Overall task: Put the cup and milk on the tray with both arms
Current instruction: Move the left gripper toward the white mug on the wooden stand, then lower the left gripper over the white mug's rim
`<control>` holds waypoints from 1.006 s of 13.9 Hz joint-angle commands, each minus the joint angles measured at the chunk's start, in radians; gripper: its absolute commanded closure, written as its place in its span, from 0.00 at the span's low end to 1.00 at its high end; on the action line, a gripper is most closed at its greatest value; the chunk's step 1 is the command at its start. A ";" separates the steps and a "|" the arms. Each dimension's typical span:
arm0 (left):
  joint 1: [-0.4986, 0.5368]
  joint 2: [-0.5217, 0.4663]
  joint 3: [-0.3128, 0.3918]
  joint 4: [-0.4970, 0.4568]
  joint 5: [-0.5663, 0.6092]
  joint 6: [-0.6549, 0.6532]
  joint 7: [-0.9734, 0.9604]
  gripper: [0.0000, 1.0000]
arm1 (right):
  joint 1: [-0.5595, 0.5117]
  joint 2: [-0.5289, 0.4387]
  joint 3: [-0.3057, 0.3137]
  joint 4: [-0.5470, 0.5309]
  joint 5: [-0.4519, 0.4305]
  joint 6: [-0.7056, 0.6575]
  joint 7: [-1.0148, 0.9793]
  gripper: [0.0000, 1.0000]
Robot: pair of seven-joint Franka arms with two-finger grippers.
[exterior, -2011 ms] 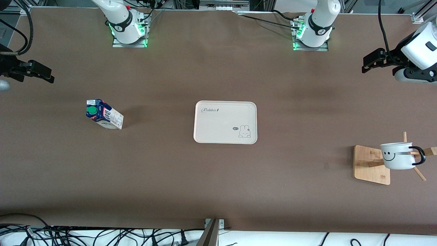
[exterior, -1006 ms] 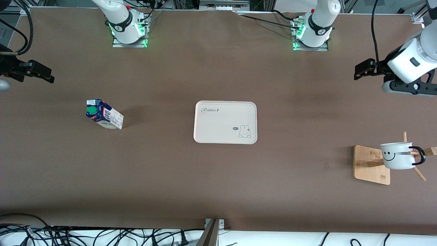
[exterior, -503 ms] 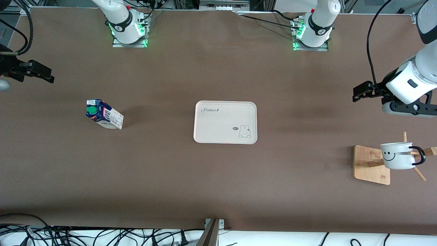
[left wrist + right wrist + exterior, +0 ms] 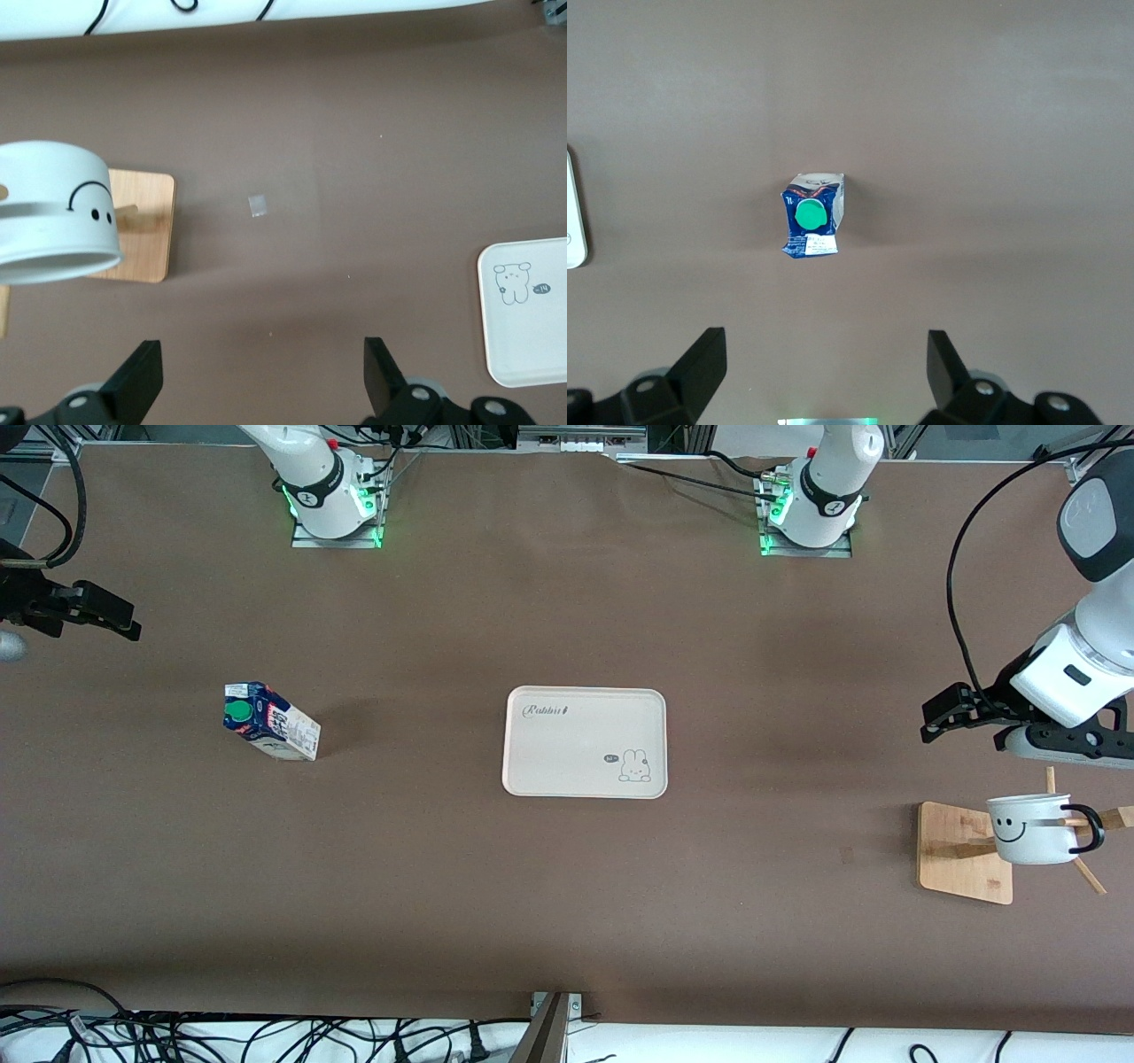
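Brown matte surface (image 4: pixel 567 886), cables along its nearest edge.

Left end effector (image 4: pixel 946 719): fingers spread wide, empty, up in the air over bare surface beside the wooden rack (image 4: pixel 964 852). Left wrist view shows the fingers (image 4: pixel 137 379) apart with nothing between them.

Right end effector (image 4: pixel 106 615): spread, empty, over the surface at the right arm's end. This arm waits.

Cup (image 4: pixel 1029 829): white, black smiley, black handle, hung sideways on a rack peg at the left arm's end of the surface.

Milk carton (image 4: pixel 270 722): blue and white, green cap, upright on the surface toward the right arm's end, well apart from everything.

Tray (image 4: pixel 567 735): cream, rabbit drawing, empty, mid-surface between the two items.

Step in hand, as I judge it: approach to the cup; nothing gripped yet. Next move calls for lowering the left end effector to straddle the cup wall, pinching, then sliding it off the peg.
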 commanded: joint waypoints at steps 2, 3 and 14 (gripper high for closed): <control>0.039 -0.098 -0.002 -0.176 -0.058 0.172 0.056 0.00 | -0.011 0.005 0.011 0.019 -0.002 -0.020 0.011 0.00; 0.041 -0.113 0.000 -0.230 -0.080 0.263 0.056 0.00 | -0.011 0.005 0.011 0.019 -0.002 -0.020 0.011 0.00; 0.038 -0.280 -0.011 -0.631 -0.092 0.843 0.056 0.00 | -0.011 0.005 0.011 0.019 -0.002 -0.021 0.011 0.00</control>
